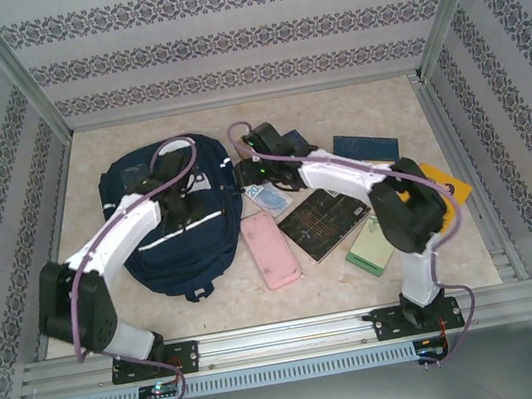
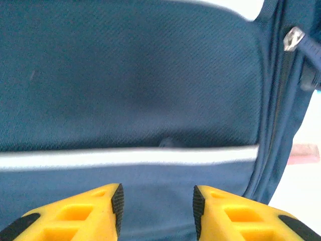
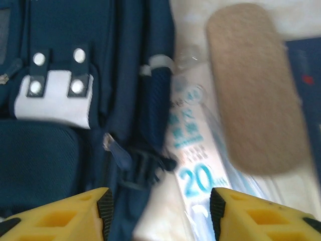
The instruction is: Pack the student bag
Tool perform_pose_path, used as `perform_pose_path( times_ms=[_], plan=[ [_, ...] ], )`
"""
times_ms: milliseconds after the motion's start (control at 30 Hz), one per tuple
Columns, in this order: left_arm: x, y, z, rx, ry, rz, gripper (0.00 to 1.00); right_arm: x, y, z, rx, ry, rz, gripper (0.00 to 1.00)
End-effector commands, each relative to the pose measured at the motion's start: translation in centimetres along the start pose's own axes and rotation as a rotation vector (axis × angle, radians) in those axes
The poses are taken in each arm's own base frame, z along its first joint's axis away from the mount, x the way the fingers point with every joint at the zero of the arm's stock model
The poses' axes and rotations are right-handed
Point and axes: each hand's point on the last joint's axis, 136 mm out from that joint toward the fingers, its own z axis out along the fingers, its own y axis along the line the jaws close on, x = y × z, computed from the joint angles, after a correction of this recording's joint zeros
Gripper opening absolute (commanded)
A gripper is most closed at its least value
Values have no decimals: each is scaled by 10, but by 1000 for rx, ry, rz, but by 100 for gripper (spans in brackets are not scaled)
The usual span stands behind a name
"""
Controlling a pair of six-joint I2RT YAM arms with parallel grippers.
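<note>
student bag (image 1: 174, 224) flat on counter (image 1: 314, 121), centre-left of top view | my left gripper (image 2: 156, 211) part-open, empty, over front panel, probably to steady fabric | my right gripper (image 3: 159, 213) wide, empty, by zipper pull (image 3: 113, 148) at bag's right edge, presumably to unzip

The left arm (image 1: 115, 234) hid the middle of the backpack (image 1: 170, 265) from us. We could not read the blurred packet (image 3: 193, 150) beyond "20". A pink thing (image 2: 303, 152) ran out of the left wrist view.
</note>
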Motion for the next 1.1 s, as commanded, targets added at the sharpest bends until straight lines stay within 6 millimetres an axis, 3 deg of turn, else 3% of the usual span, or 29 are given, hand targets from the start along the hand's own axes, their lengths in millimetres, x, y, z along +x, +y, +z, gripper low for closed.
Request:
perform_pose_path(
  times_ms=[0,267,400,533,733,867,1067],
  plan=[
    [43,2,-11,44,88,-122,43,-5,1,27,-36,70,66,54],
    [104,8,-28,5,143,-84,44,-23,-5,81,-30,102,82,55],
    [132,6,-15,26,206,-65,44,-29,-3,95,-30,109,74,54],
    [149,22,5,-43,257,-88,42,-29,-1,103,-58,122,91,36],
    [132,62,14,-199,181,-93,37,-39,13,88,-71,83,64,0],
    [114,106,24,-317,183,-131,33,-52,24,66,-83,38,54,0],
    [63,142,25,-394,110,-161,33,-59,41,41,-146,27,99,0]
  ],
)
